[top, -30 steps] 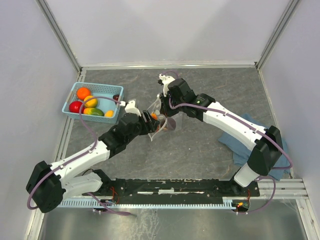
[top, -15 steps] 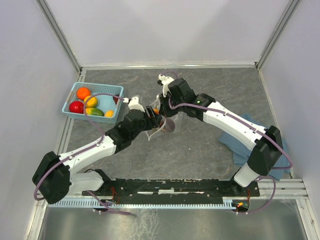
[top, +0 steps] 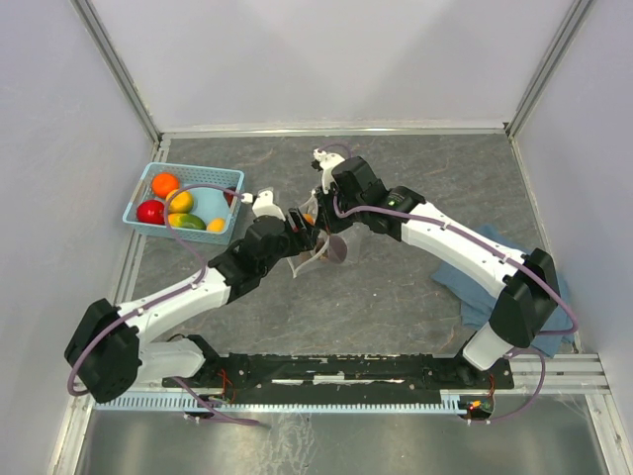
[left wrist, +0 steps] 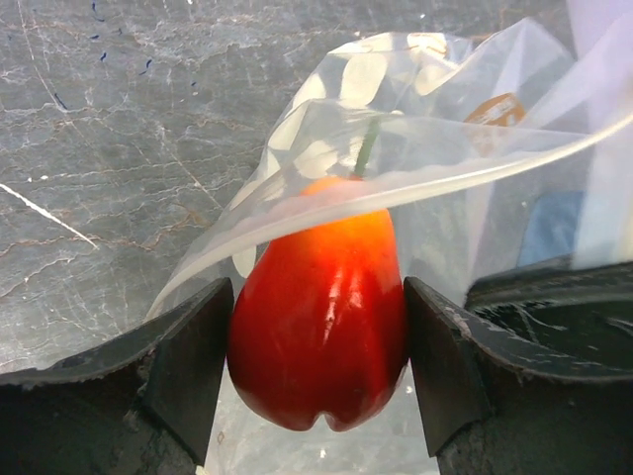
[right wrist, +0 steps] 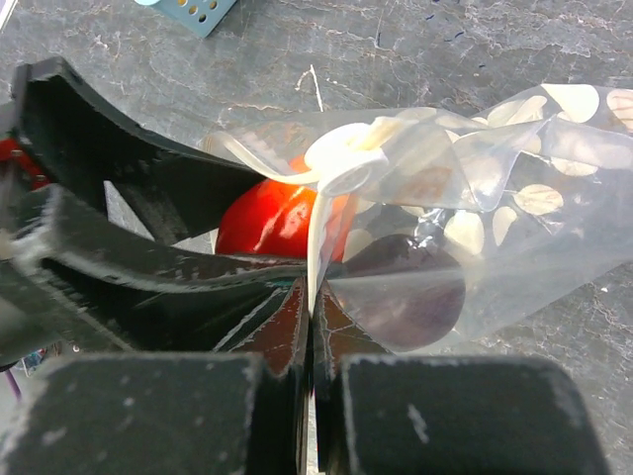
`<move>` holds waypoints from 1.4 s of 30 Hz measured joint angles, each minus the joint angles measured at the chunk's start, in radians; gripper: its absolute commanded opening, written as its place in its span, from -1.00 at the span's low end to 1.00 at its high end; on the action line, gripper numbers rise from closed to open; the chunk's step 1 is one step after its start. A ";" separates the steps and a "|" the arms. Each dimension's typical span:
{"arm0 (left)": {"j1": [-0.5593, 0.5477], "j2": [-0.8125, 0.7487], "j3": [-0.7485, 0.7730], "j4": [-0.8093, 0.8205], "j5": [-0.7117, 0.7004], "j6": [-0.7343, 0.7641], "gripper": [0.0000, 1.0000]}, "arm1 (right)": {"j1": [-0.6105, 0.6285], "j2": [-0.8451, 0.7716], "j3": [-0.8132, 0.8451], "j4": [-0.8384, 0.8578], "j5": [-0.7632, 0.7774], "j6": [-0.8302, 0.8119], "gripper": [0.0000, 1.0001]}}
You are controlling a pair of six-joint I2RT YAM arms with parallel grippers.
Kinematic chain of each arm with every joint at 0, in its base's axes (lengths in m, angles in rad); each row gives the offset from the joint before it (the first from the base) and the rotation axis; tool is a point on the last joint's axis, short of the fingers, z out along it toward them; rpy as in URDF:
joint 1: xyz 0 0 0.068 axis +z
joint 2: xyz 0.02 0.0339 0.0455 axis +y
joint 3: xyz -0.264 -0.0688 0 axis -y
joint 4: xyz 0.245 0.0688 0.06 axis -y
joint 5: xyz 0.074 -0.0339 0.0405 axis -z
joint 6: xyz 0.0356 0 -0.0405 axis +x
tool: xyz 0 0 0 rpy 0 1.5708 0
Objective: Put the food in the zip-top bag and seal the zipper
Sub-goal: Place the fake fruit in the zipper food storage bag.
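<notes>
My left gripper (left wrist: 318, 366) is opening around a glossy red-orange toy fruit (left wrist: 321, 317) with a green stem at the mouth of the clear spotted zip-top bag (left wrist: 396, 148). The fruit's top is under the bag's upper lip. My right gripper (right wrist: 313, 307) is shut on the pale zipper (right wrist: 316, 247) strip and holds the bag's mouth up. A dark purple piece of food (right wrist: 410, 292) lies inside the bag. In the top view both grippers meet at the bag (top: 321, 252) in mid-table. More food (top: 165, 184) sits in the basket.
A light-blue perforated basket (top: 220, 179) stands at the back left with orange, red, yellow and green pieces in it. A blue cloth (top: 475, 267) lies crumpled to the right, under my right arm. Grey walls close the table on three sides.
My left arm has pushed slightly forward; the red-orange fruit was already at the bag's mouth. The right arm and the bag have stayed in place.
</notes>
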 measured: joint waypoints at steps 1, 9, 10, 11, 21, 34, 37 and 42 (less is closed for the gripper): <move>0.000 -0.012 0.000 -0.002 0.001 0.000 0.54 | 0.000 0.000 0.000 0.000 0.003 0.000 -0.97; 0.001 -0.079 0.000 -0.029 0.005 0.000 0.61 | -0.005 0.000 0.000 0.001 0.011 0.001 -0.96; 0.001 -0.079 0.000 -0.031 0.006 0.000 0.61 | -0.006 0.000 0.000 0.001 0.011 0.001 -0.96; 0.001 -0.079 0.001 -0.037 0.008 0.000 0.61 | -0.006 0.000 0.000 0.001 0.010 0.002 -0.96; 0.001 -0.224 0.021 -0.211 0.060 -0.001 0.59 | -0.006 0.000 0.000 0.001 0.011 0.002 -0.96; 0.001 -0.374 -0.103 -0.333 0.108 -0.084 0.04 | -0.009 0.000 -0.009 0.017 0.010 0.003 -0.97; 0.001 -0.330 -0.139 -0.314 0.110 -0.098 -0.09 | -0.010 0.000 -0.013 0.023 0.011 0.004 -0.97; 0.001 -0.269 -0.153 -0.258 0.113 -0.106 -0.28 | -0.011 0.000 -0.020 0.023 0.011 0.007 -0.97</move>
